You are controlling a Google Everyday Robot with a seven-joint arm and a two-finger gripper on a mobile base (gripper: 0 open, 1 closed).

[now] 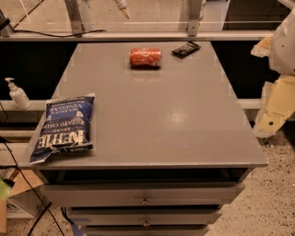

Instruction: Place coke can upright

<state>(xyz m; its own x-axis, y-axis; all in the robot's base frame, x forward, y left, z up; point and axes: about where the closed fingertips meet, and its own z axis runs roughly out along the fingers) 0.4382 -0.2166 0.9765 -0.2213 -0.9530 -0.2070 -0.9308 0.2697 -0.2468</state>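
Observation:
The coke can (145, 57) is red-orange with white lettering. It lies on its side near the far edge of the grey table top (156, 120), its long axis running left to right. Part of my pale gripper (123, 10) shows at the right edge of the view, beside the table and to the right of the can, well apart from it. It holds nothing that I can see. Pale segments of my arm (276, 92) stand at the right edge, beside the table.
A small dark snack wrapper (186, 49) lies just right of the can. A blue chip bag (64, 126) lies at the table's front left. Drawers (145, 196) sit under the top. A white pump bottle (18, 94) stands on a left shelf.

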